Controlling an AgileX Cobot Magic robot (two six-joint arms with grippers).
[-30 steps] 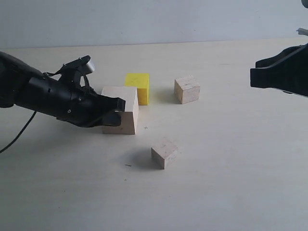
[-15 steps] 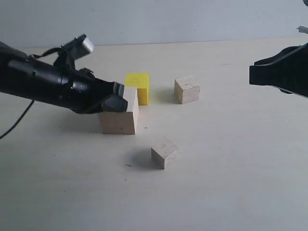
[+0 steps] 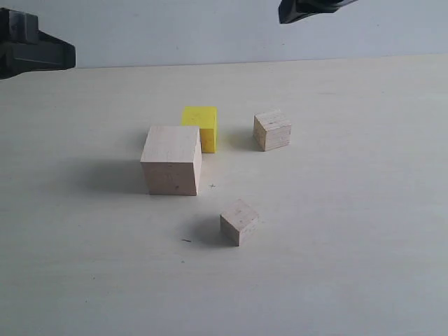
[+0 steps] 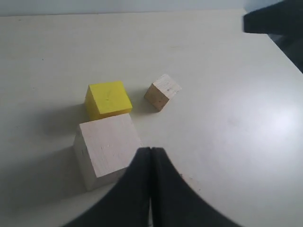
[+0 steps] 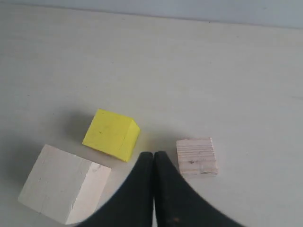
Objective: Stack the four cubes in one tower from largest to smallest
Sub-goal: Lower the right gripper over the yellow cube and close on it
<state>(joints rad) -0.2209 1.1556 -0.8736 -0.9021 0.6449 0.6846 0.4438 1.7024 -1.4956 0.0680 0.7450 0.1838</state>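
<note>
Well apart: left end effector [image 4: 150, 150], cubes [image 3: 171, 159]

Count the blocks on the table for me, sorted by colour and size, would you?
Large pale wooden cube: 1
Small pale wooden cubes: 2
Yellow cube: 1
Total: 4 cubes, 3 of pale wood and 1 yellow

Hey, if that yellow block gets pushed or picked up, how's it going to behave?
The yellow block looks rigid with flat faces, so it should slide, not roll or tip. Its smooth-looking surface may be slippery to grip. The big wooden block sits close beside it, so a push that way would probably bump it.
</note>
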